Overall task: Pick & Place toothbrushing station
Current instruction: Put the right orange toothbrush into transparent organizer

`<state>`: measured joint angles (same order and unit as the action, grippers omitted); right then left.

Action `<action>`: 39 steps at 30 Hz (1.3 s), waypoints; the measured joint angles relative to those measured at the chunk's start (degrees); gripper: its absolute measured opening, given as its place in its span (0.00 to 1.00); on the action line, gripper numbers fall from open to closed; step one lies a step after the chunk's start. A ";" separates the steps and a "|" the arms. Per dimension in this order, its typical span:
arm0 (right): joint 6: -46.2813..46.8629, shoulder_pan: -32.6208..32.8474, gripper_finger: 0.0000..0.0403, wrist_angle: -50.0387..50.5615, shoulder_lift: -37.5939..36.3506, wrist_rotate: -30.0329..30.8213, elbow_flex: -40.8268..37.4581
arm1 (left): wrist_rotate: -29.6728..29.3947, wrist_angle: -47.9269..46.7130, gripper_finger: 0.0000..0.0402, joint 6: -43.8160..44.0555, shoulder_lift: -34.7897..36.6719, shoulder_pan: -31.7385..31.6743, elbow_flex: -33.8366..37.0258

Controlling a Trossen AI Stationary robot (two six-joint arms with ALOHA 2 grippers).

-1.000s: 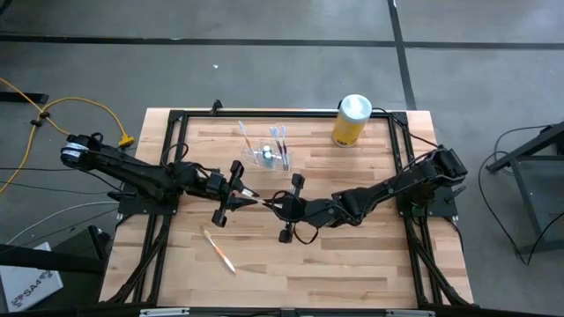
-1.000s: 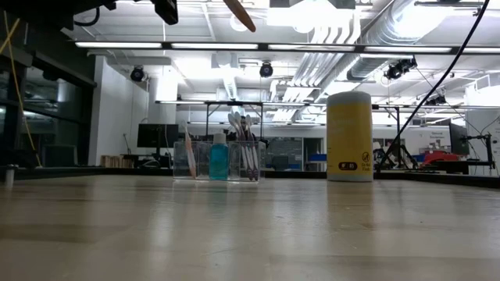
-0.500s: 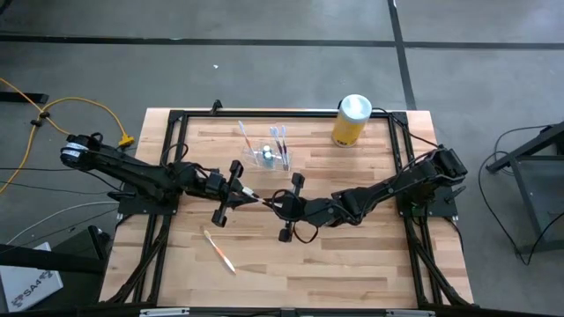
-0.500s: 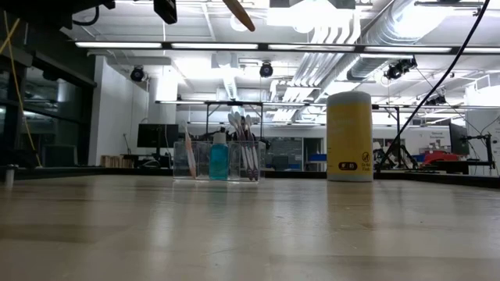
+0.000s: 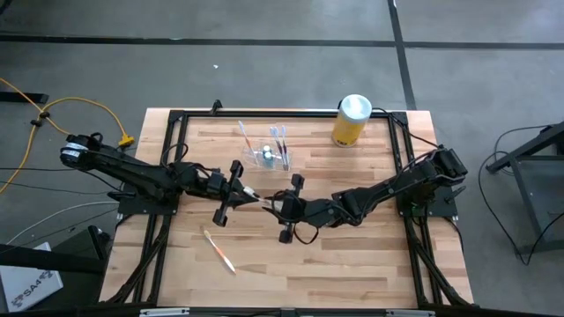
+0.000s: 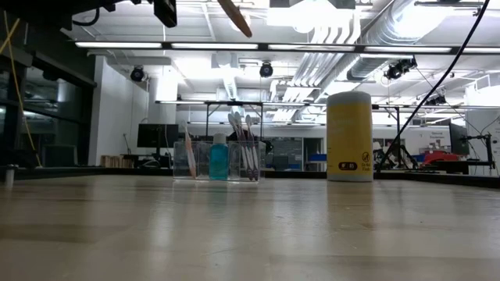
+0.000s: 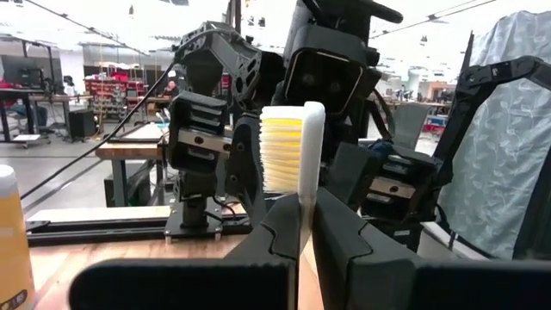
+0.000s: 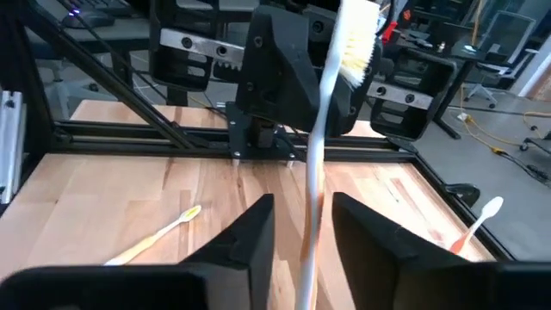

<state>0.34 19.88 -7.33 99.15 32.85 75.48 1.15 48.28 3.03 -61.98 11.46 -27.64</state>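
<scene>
The clear toothbrushing station (image 5: 269,155) stands on its base at the table's far middle. It holds several brushes and a blue bottle, and it also shows in the low view (image 6: 219,160). My left gripper (image 5: 245,194) is shut on a white toothbrush (image 7: 293,146) with yellow bristles, high above the table's middle. My right gripper (image 5: 277,205) is open just right of it. In the right wrist view its fingers (image 8: 250,237) stand on either side of the brush's shaft (image 8: 315,164). The brush's orange handle end (image 6: 234,17) slants down in the low view. My left gripper pinches the toothbrush's neck (image 7: 303,205), just below the bristle head, between its two fingers. The fingers come level from the table's left and lie across the brush. The brush is lifted clear, head up, with its handle slanting down below the fingers.
A yellow canister with a white lid (image 5: 352,120) stands at the far right. One loose toothbrush (image 5: 219,251) lies near the front left. A black frame (image 5: 282,113) runs around the table top.
</scene>
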 joint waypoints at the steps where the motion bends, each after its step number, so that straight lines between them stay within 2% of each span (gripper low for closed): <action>1: 0.00 0.00 0.28 0.02 0.00 0.46 0.00 | -0.16 -0.02 0.01 0.00 0.00 0.00 0.00; 9: -2.24 0.00 0.43 2.54 0.00 9.95 0.00 | -7.65 -2.99 0.01 -1.75 0.43 0.00 0.00; 16: -3.54 1.10 0.53 3.85 0.00 19.45 0.00 | -22.25 -12.38 0.01 -1.74 5.76 -0.09 0.00; 20: -3.09 2.03 0.54 3.80 0.00 20.34 0.00 | -28.80 -19.20 0.01 -2.12 10.58 -1.21 0.00; 22: -2.15 2.37 0.54 3.76 0.00 20.36 0.00 | -30.25 -22.98 0.01 -1.68 12.87 -3.04 0.00; 27: -1.46 3.17 0.54 3.67 0.00 20.19 0.00 | -28.93 -29.98 0.01 1.16 16.49 -11.35 0.02; 34: -1.42 4.00 0.54 3.67 0.00 20.18 0.00 | -17.53 -31.69 0.01 4.90 14.65 -25.71 0.02; 39: -1.42 4.57 0.54 3.67 0.00 20.19 0.00 | -12.97 -31.62 0.01 7.28 10.97 -31.77 0.02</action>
<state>-1.08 24.45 -3.66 99.15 53.04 75.48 -11.82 16.65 10.32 -51.00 -20.30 -27.62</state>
